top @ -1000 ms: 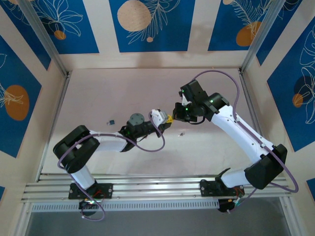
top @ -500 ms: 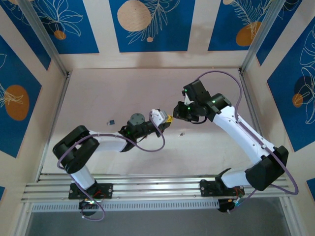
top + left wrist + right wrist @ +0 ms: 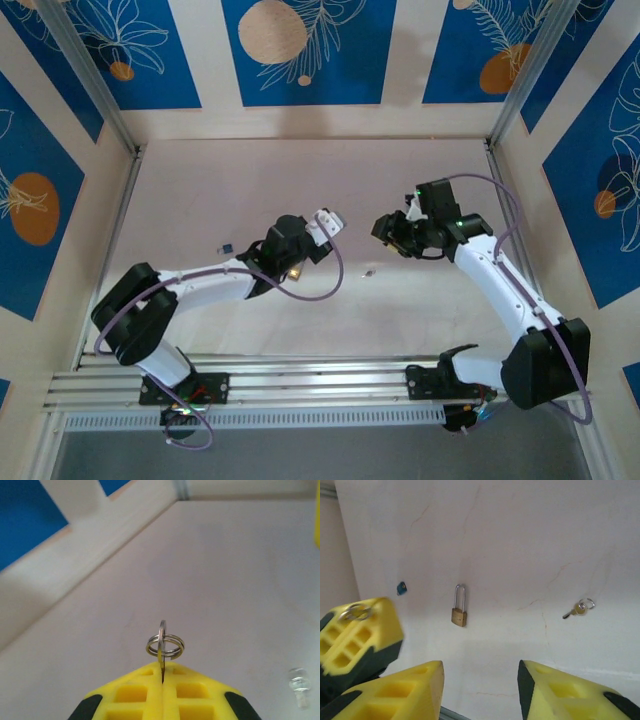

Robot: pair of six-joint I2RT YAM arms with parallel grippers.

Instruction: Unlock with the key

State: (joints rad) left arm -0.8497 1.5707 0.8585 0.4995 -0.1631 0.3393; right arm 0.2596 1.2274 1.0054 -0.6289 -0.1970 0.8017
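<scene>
The left gripper (image 3: 162, 680) is clamped on the key (image 3: 162, 629), ring (image 3: 174, 645) poking past its tips, held aloft for insertion, while the brass padlock (image 3: 459, 607) lies flat on the table (image 3: 520, 540) ahead of the right gripper (image 3: 480, 690), whose empty jaws stand apart, probably to steady it.

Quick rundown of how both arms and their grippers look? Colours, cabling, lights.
The left arm and right arm have white links with black joint housings; a lilac cable loops along each. Small green lights glow on the right one. The left gripper and right gripper carry yellow wedge fingers with square waffle cut-outs on black mounts.
</scene>
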